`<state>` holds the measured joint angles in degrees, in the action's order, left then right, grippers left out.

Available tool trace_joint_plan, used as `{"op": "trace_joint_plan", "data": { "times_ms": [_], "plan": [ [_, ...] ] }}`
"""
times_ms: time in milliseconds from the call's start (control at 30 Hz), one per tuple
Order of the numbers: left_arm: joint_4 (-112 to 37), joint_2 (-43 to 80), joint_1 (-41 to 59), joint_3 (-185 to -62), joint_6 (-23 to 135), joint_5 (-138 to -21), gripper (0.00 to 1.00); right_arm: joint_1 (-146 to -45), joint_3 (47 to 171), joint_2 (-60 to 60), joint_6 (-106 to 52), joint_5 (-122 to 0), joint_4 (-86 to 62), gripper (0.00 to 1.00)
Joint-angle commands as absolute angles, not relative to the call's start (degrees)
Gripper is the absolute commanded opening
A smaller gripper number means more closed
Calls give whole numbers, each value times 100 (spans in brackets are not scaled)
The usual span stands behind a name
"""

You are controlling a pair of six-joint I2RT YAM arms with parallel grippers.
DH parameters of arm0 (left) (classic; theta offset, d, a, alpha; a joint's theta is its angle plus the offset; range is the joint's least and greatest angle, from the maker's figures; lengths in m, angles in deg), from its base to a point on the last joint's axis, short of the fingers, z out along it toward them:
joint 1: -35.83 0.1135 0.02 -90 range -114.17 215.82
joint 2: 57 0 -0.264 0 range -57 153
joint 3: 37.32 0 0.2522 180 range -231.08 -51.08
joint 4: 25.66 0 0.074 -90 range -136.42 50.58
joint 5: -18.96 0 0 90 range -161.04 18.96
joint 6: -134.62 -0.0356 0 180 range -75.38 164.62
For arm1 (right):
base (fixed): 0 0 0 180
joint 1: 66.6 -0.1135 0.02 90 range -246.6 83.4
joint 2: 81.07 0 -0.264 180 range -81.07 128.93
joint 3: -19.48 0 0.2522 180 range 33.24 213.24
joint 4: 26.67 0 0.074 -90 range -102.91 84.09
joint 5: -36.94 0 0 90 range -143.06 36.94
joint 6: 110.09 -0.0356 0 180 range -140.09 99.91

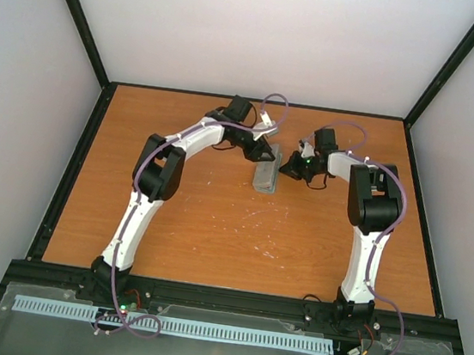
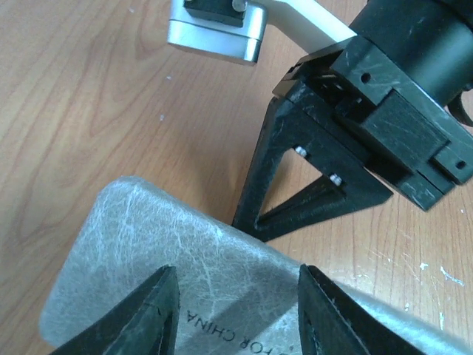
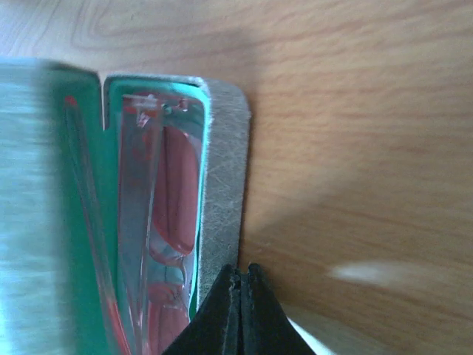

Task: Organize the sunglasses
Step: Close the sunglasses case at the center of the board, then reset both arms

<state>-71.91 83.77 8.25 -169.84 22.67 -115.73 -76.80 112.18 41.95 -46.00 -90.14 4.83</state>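
The grey case (image 1: 267, 174) lies at the table's far middle. In the right wrist view its flap (image 3: 222, 177) stands partly open, with the green lining (image 3: 81, 244) showing. The red-pink sunglasses (image 3: 174, 200) lie folded inside. My right gripper (image 3: 242, 268) is shut and empty, its tips at the outer edge of the case's lower part; from above it sits just right of the case (image 1: 290, 171). My left gripper (image 2: 235, 274) is open, its fingers (image 2: 159, 307) spread over the case's grey outside (image 2: 185, 244). From above it is at the case's far end (image 1: 262, 150).
The wooden table (image 1: 214, 227) has black rails (image 1: 69, 174) along its sides and white walls behind. In the left wrist view the right arm's shut gripper (image 2: 251, 222) touches the case's edge, with its silver camera block (image 2: 214, 33) above.
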Motion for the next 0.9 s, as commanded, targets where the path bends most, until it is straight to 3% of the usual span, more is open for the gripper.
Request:
{"op": "trace_joint_plan", "data": {
  "times_ms": [0,300,367,400,433,467,600,700,767,867],
  "plan": [
    [-7283,8638,533,-16995,2143,-11518,45,-7872,11085,4014,-4441,-9413,567,3],
    [-7366,8628,522,-17016,2109,-11329,45,-7867,10959,3851,-4402,-9303,554,3],
    [-7367,8528,594,-17174,2240,-11297,57,-7843,10952,3677,-4404,-9077,618,6],
    [-7318,8449,647,-17250,2332,-11292,69,-7820,10952,3567,-4393,-8952,662,8],
    [-7250,8338,707,-17301,2402,-11295,87,-7809,10965,3446,-4360,-8791,726,12],
    [-7163,8229,770,-17334,2462,-11284,98,-7799,10971,3313,-4311,-8533,808,19],
    [-6641,7719,1077,-17225,2776,-11213,100,-7715,10988,2818,-4023,-7624,1130,36],
    [-6343,7491,1357,-17230,3218,-11078,100,-7629,10859,2468,-3982,-7038,1137,43],
    [-6363,7458,1591,-17333,3517,-10926,100,-7550,10739,2279,-4058,-6728,1080,56],
    [-6339,7328,1930,-17172,3996,-10573,99,-7456,10566,2039,-4284,-6364,1018,66]
  ]
}}
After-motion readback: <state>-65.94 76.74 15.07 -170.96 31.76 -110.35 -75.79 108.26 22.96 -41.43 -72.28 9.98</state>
